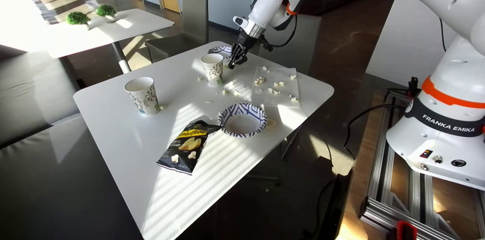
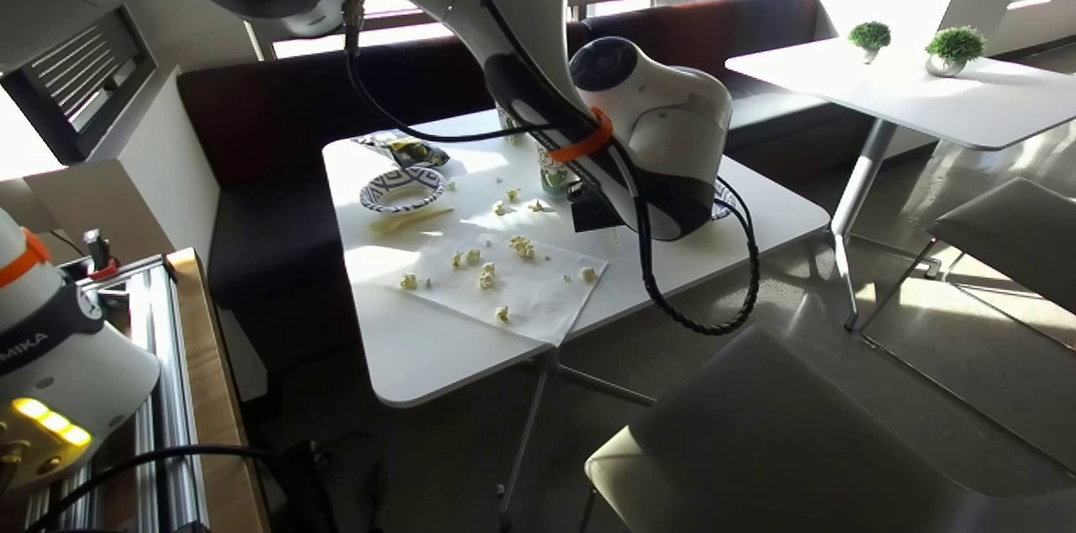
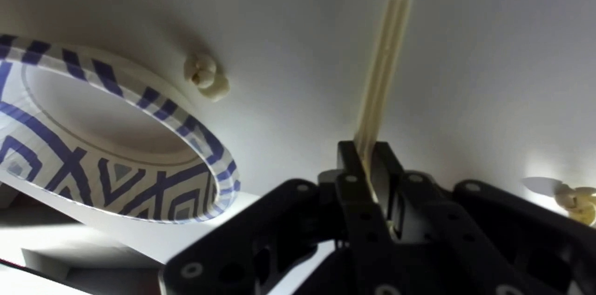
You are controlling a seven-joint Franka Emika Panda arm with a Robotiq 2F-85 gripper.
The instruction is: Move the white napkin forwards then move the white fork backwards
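Note:
The white napkin (image 1: 267,98) is a thin, flat, whitish sheet on the table near its edge, with popcorn on it. It also shows in an exterior view (image 2: 538,323). My gripper (image 1: 232,65) is low over the table, beside the far patterned bowl and a paper cup. In the wrist view, my gripper (image 3: 365,148) is shut on a slim cream-white utensil, taken as the white fork (image 3: 384,62). Its straight handle sticks out past the fingertips; its other end is hidden between the fingers. I cannot tell whether it touches the table.
The far patterned bowl (image 3: 121,113) is beside the gripper. A near bowl (image 1: 244,130), two paper cups (image 1: 214,75) (image 1: 146,98), a popcorn bag (image 1: 187,149) and loose popcorn (image 1: 231,90) are on the table. A yellowish utensil (image 2: 412,219) lies by the near bowl.

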